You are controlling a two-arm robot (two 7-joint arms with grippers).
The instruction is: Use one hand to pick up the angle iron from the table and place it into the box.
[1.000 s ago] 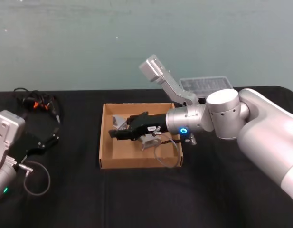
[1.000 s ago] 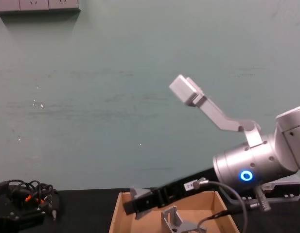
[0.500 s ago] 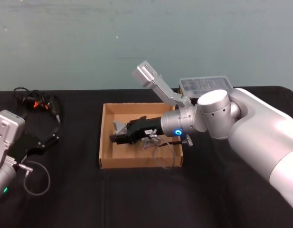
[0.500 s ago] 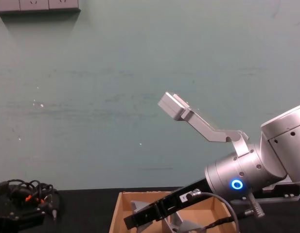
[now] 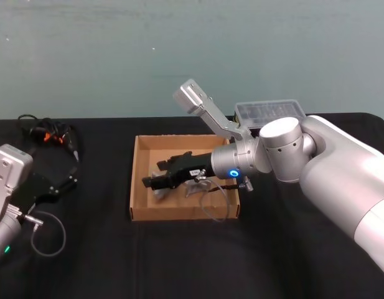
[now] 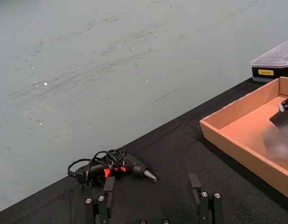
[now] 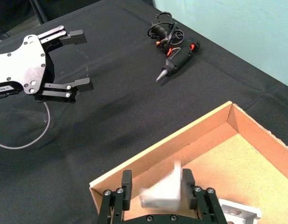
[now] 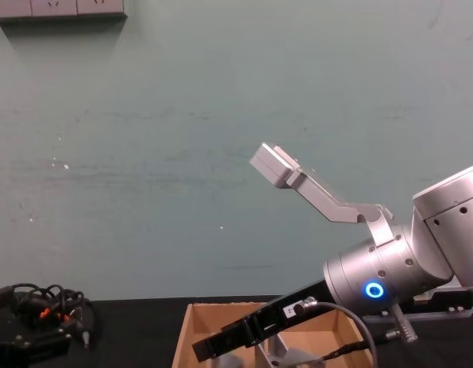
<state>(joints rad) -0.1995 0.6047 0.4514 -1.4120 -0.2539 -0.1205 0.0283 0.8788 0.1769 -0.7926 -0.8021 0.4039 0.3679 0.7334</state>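
Observation:
My right gripper [image 5: 159, 173] reaches low over the left part of the brown cardboard box [image 5: 134, 180], and its fingers stand open. In the right wrist view a blurred silver angle iron [image 7: 162, 193] shows loose between the spread fingers [image 7: 127, 183], above the box floor near the wall [image 7: 162, 149]. The head view shows it as a grey piece [image 5: 159, 192] just under the gripper. From the left wrist it is a grey blur [image 6: 279, 137] inside the box. A second silver bracket [image 7: 237, 212] lies on the box floor. My left gripper [image 7: 73, 60] hangs open above the black table at far left.
A black glue gun with coiled cord [image 5: 48, 134] lies at the back left of the table. A small black case with a clear lid [image 5: 269, 111] stands behind the box at right. A grey cable loop [image 5: 48, 233] lies by the left arm.
The right gripper came down into the box and then opened. The angle iron left its fingers and is dropping to the box floor. The left arm stayed still.

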